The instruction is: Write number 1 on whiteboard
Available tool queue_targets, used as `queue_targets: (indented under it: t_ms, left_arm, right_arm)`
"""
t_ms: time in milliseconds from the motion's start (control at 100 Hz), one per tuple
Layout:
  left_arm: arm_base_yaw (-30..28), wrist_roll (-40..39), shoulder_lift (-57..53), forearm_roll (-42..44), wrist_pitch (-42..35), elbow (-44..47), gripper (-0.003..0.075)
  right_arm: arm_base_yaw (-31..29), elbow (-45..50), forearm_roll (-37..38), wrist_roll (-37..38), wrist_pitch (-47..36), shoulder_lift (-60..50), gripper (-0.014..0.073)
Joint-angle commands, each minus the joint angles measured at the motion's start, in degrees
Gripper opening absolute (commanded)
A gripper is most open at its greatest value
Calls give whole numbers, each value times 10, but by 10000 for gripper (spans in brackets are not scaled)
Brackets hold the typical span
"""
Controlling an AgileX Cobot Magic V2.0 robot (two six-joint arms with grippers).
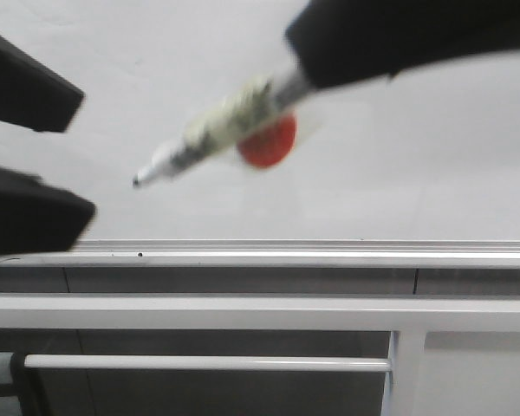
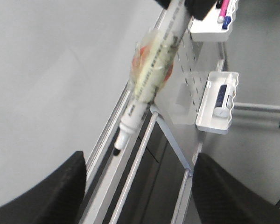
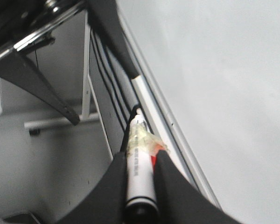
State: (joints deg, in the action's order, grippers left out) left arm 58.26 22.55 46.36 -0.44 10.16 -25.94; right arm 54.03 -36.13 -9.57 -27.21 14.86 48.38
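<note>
The marker pen [image 1: 221, 130] is motion-blurred in the front view. The right gripper [image 3: 139, 179] hides its rear end. The whiteboard [image 1: 399, 156] is cropped at twelve o'clock.
</note>
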Motion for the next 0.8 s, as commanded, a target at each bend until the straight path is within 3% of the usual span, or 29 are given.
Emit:
queue_targets:
  t_ms: [0,250,520,790]
  left_arm:
    - [3,-13,-27,-26,-27,-6,349]
    - [3,-77,-72,-32,-3,33,-20]
    - [3,-98,-74,-35,-48,48,-20]
    - [3,-98,-73,-55,-62,48,-20]
  right_arm:
    - [-17,-16,3,15,-25,-36,-53]
    - [-81,30,3,54,-10,-139,-53]
    - [-98,130,0,109,-46,-277,-42]
    - [-104,186,-4,141,-60,-294,-42]
